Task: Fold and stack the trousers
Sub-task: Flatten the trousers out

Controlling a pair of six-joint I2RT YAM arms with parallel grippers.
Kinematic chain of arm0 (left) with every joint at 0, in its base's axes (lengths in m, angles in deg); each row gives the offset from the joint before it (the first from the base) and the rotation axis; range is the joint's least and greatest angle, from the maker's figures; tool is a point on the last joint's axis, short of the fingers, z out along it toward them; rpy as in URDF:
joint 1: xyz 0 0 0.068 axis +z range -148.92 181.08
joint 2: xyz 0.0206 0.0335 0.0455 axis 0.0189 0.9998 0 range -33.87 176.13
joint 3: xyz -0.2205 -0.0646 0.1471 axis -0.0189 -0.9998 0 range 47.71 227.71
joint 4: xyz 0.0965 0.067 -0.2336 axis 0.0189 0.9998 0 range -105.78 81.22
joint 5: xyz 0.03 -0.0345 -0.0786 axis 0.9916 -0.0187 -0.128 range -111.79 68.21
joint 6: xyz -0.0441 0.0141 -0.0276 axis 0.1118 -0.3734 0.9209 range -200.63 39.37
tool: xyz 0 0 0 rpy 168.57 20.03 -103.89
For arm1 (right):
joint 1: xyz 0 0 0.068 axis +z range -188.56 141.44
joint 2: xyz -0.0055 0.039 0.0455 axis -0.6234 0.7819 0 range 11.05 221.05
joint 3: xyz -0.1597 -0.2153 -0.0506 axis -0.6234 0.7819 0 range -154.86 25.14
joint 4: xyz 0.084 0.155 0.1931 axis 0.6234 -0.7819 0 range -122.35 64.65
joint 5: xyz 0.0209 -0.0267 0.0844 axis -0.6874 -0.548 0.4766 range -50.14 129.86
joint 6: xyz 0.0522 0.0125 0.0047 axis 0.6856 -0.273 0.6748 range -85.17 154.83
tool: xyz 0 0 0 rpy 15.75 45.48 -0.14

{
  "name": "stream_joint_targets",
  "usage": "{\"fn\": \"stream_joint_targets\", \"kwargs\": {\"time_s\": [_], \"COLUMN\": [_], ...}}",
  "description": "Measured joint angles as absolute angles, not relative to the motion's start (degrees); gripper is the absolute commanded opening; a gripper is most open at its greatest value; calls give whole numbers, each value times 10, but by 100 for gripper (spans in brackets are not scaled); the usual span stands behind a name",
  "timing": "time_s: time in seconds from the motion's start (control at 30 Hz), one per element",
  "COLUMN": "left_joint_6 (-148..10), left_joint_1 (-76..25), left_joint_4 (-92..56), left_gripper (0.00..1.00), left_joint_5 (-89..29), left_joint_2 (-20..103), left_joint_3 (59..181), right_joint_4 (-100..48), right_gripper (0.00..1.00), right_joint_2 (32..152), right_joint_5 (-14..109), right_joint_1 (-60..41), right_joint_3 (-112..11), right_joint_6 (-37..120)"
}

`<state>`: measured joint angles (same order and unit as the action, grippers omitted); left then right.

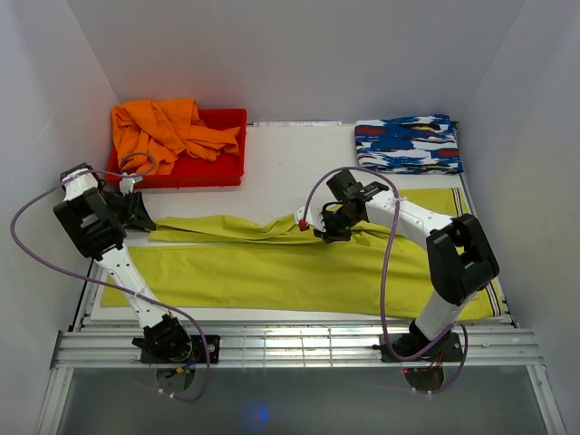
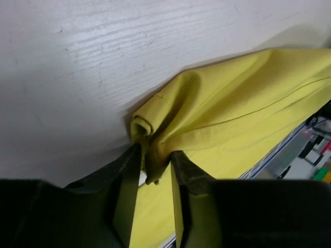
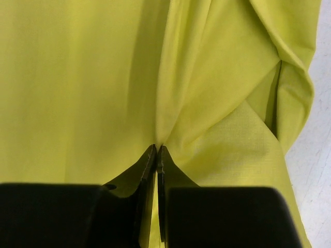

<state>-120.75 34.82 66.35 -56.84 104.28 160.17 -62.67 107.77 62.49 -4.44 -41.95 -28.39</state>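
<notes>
L gripper (image 2: 155, 152) fingers stand apart round trousers (image 1: 272, 267) hem; R gripper (image 3: 156, 148) pinches mid fold. Cloth's long axis runs btwn both grippers.

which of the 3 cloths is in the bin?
The orange garment, bunched in the red bin far left. The trousers and the patterned cloth lie on the table.

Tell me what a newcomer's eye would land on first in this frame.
The bright yellow-green trousers stretch across the near half of the table; the right gripper pinches a fold mid-length with jaws shut, and the left gripper sits at the left-end hem, jaws parted. Behind, an orange garment heaps over a red bin far left, and a patterned cloth lies folded far right.
</notes>
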Motion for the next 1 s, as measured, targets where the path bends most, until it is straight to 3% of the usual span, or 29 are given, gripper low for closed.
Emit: {"fn": "stream_joint_targets", "kwargs": {"time_s": [0.1,0.37,0.53,0.73,1.0], "left_joint_6": [-1211,-1259,-1366,-1519,-1593], "left_joint_1": [355,371,374,368,341], "left_joint_4": [648,549,543,571,479], "left_gripper": [69,69,62,59,61], "left_joint_5": [-582,-584,-593,-575,-507], "left_joint_2": [1019,877,769,711,666], "left_joint_3": [1577,1517,1430,1292,1148], "right_joint_4": [-639,-661,-664,-664,-677], "right_gripper": [8,8,8,8,8], "right_joint_2": [1078,1078,1079,1080,1096], "right_joint_5": [624,630,632,633,636], "right_joint_1": [-45,-47,-47,-47,-47], "right_joint_3": [-422,-442,-446,-446,-468], "right_joint_6": [-284,-278,-275,-271,-264]}}
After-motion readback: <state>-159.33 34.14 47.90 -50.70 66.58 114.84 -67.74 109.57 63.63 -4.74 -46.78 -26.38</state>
